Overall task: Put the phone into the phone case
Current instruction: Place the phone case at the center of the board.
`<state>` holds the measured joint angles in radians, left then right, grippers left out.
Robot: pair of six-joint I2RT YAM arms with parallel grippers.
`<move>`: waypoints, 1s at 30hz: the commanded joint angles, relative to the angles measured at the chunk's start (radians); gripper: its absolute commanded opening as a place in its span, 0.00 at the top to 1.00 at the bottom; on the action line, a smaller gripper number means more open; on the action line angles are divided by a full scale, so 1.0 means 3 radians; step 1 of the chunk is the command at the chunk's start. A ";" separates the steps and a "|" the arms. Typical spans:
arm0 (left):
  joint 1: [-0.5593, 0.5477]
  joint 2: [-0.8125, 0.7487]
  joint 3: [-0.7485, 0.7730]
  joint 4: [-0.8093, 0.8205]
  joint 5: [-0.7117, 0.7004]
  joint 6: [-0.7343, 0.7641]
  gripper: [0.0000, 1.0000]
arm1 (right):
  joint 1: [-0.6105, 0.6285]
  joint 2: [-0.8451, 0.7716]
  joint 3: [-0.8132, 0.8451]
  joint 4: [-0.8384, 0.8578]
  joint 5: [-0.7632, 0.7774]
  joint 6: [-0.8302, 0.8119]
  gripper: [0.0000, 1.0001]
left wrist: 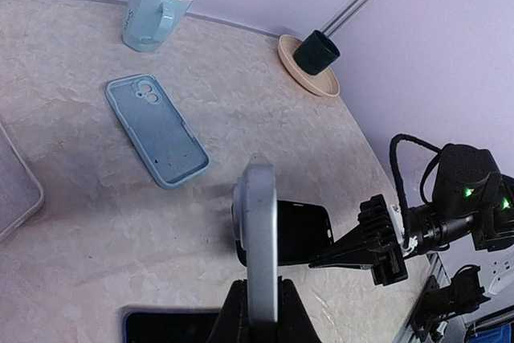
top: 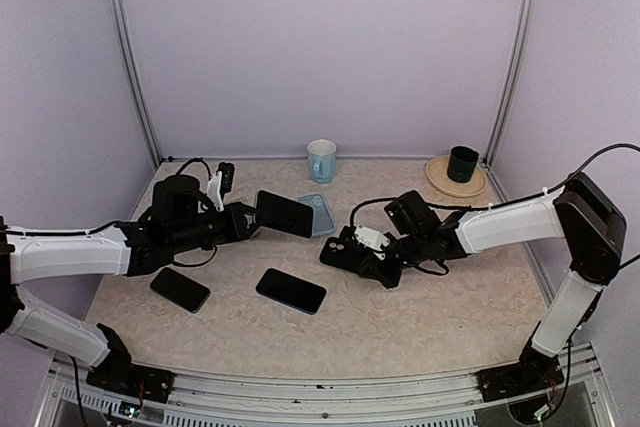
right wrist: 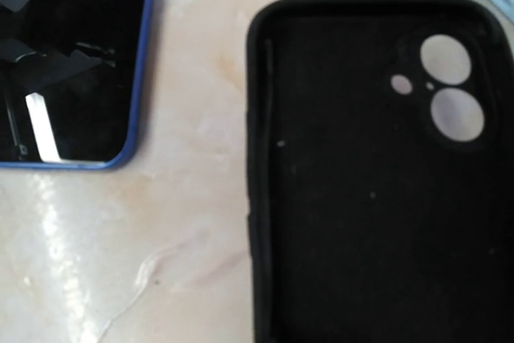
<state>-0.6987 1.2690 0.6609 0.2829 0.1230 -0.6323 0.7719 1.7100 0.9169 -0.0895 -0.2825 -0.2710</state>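
Above the table, with left gripper clamped on the phone, level it over the black case, camera corner first; right gripper is closed.

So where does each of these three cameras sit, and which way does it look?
Top external: above and behind, looking down on the beige table; left arm, right arm show.
Left wrist: faces across the table; left gripper clamps a grey-edged slim phone.
Right wrist: straight down on a black soft phone case; no fingers show.
Shared: all see that case.
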 commanded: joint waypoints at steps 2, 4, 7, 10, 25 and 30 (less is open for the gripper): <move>0.0018 -0.0109 -0.0014 0.0259 0.0009 -0.0014 1.00 | 0.0044 0.0106 -0.0005 -0.0089 -0.0061 -0.0057 1.00; 0.0018 -0.0109 -0.0015 0.0262 0.0014 -0.0010 1.00 | 0.0054 0.0149 0.0014 -0.0126 -0.0029 -0.0053 1.00; 0.0018 -0.0111 -0.0019 0.0260 0.0015 -0.0007 1.00 | 0.0073 0.0198 0.0039 -0.0158 0.0019 -0.0051 1.00; 0.0018 -0.0119 -0.0025 0.0264 0.0012 -0.0009 1.00 | 0.0083 0.0221 0.0052 -0.0189 0.0076 -0.0039 1.00; 0.0018 -0.0091 -0.0049 0.0352 0.0078 -0.0060 1.00 | 0.0163 0.0153 -0.0008 -0.0303 0.0951 0.0267 0.64; 0.0018 -0.0033 -0.0025 0.0398 0.0137 -0.0089 1.00 | 0.0163 0.0096 -0.0037 -0.0271 0.1303 0.0314 0.58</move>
<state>-0.6987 1.2613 0.6384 0.3023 0.1349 -0.6476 0.8192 1.7660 0.9188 -0.1413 -0.0208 -0.2043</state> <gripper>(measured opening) 0.076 0.397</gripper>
